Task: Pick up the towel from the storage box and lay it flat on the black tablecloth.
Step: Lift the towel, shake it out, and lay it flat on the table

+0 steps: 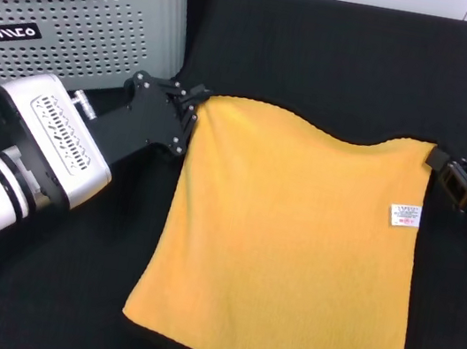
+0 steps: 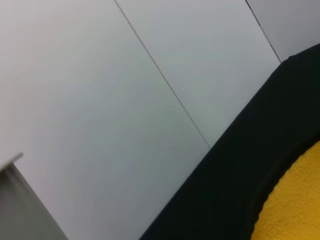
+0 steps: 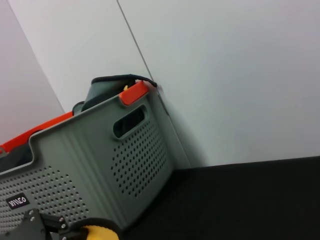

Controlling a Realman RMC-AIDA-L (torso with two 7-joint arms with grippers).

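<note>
Towel [image 1: 289, 246] lies yellow side up, spread nearly flat on the black tablecloth [image 1: 342, 58], white tag near its right edge. Left gripper [image 1: 187, 118] is clamped on its far left corner, right gripper [image 1: 442, 172] on the far right corner (both low). Storage box [image 1: 106, 28] stands far left.

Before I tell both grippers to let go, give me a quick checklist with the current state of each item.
1. Towel out of the storage box: ok.
2. Towel spread yellow side up on the black tablecloth: ok, no folds visible.
3. Far edge straight: not ok, it sags slightly between the held corners.
4. Left gripper at the far left corner: ok, shut on it.
5. Right gripper at the far right corner: ok, shut on it.
6. Held corners resting on the cloth: not ok, both are held slightly above it.
</note>
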